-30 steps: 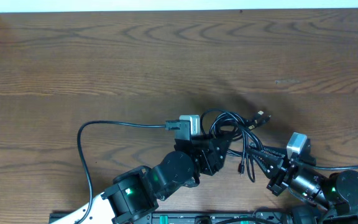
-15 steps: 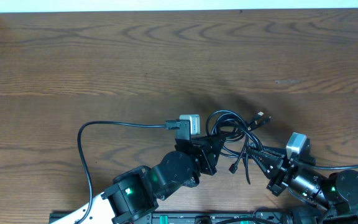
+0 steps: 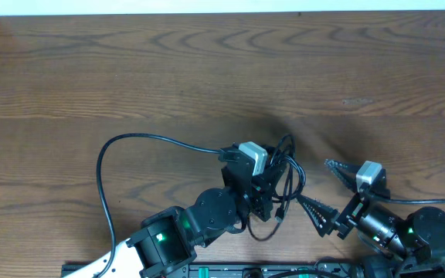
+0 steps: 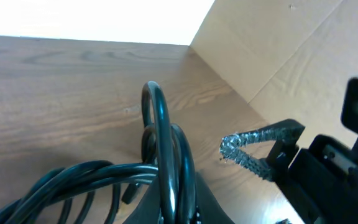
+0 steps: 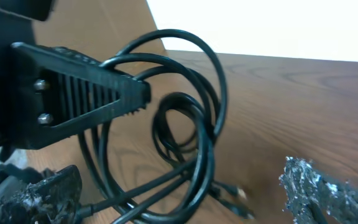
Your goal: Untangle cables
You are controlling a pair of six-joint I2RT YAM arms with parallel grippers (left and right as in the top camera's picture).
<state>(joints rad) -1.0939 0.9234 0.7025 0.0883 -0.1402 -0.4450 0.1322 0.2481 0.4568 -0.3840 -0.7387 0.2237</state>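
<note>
I see the cables (image 3: 290,168) bunched in loops near the front edge of the bench (image 3: 207,69), a little right of its middle, pinched between the pressed-together jaws of my left gripper (image 3: 269,187). My right gripper (image 3: 313,181) sits just beside the bundle on its right, jaws spread wide.

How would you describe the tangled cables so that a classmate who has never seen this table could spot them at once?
Look near the front edge of the wooden table, between the two robot arms. There the left gripper is shut on the cables, a small bunch of black loops. Unlike the single long cord sweeping away to the left, they overlap in one clump.
</note>
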